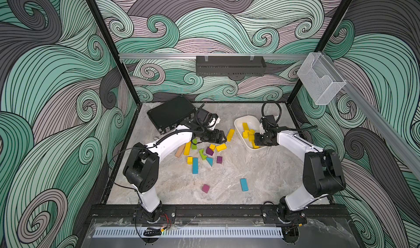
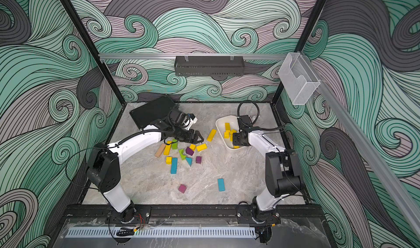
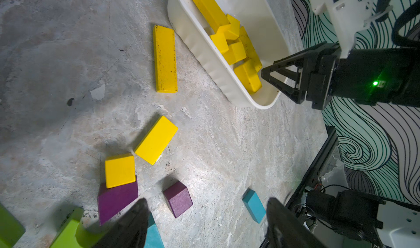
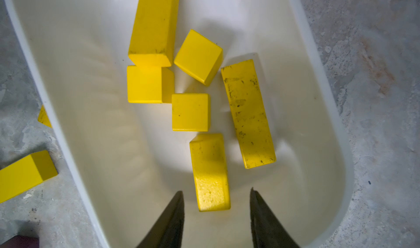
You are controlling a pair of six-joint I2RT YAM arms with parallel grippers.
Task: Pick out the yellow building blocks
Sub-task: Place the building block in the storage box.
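Just below the right tool (image 4: pixel 216 212), spread open, a yellow block (image 4: pixel 210 172) lies free.

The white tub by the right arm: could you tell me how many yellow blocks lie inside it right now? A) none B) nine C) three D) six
D: the right wrist view looks straight down into the white tub and shows six yellow blocks on its floor, three cubes and three bars, with the right claw open above them and holding nothing.
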